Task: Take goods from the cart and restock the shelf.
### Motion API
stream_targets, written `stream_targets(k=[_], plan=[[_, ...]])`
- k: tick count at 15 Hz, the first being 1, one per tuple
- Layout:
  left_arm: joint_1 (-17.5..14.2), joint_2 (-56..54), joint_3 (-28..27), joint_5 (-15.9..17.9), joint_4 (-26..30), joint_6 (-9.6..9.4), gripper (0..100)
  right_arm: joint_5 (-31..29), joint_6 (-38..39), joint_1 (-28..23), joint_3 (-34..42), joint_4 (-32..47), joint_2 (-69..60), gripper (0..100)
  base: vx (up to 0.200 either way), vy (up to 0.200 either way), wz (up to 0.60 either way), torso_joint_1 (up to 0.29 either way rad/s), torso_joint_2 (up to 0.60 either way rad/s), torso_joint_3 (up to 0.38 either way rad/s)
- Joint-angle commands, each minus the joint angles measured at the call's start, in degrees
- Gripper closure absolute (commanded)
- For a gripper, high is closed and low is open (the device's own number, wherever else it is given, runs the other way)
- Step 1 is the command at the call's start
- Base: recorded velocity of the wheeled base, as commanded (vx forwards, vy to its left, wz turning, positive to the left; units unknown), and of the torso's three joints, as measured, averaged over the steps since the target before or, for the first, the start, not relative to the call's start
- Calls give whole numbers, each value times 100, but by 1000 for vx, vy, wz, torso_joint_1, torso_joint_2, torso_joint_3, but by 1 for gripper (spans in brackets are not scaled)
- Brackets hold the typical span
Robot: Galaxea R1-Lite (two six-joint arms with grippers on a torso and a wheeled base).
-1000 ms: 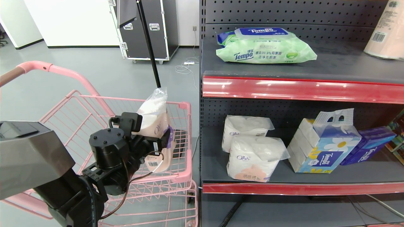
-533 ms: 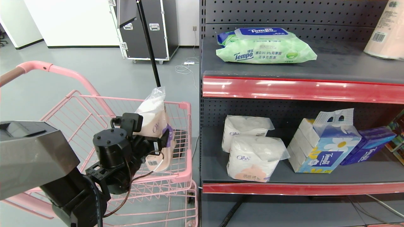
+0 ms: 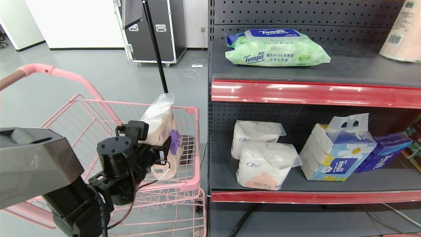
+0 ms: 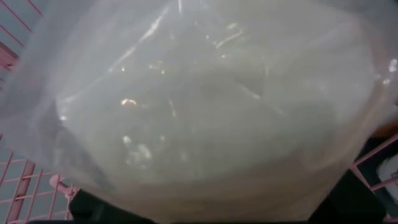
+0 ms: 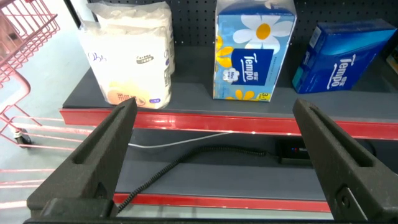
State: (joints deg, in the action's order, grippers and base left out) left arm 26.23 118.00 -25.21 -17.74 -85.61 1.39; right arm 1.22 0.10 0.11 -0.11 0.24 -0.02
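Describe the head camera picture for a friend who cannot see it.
The robot's left gripper clasps a pack of toilet rolls standing in a pink shopping cart. Right of it, a dark shelf with red edges holds two matching packs, a flowered tissue pack and blue boxes on the lower level, and a green wet-wipes packet above.

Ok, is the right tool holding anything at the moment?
No, the right tool is open, with nothing between its fingers and just the shelf beyond them.
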Motion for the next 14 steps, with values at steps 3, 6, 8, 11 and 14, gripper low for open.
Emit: stream_targets(k=[3,6,8,11,14], plan=[[-400,-489,579,1115,-34,-297,100,1,-1,7,2,2,2,0,0,0,0,0,0,0],[-655,-410,297,1202,-439,-482,100,1,-1,7,2,2,2,0,0,0,0,0,0,0],[-681,-366,271,1194,-439,-438,100,1,-1,7,2,2,2,0,0,0,0,0,0,0],[-690,-340,245,1290,-439,-473,100,1,-1,7,2,2,2,0,0,0,0,0,0,0],[-690,-348,201,1317,-439,-570,100,1,-10,7,2,2,2,0,0,0,0,0,0,0]])
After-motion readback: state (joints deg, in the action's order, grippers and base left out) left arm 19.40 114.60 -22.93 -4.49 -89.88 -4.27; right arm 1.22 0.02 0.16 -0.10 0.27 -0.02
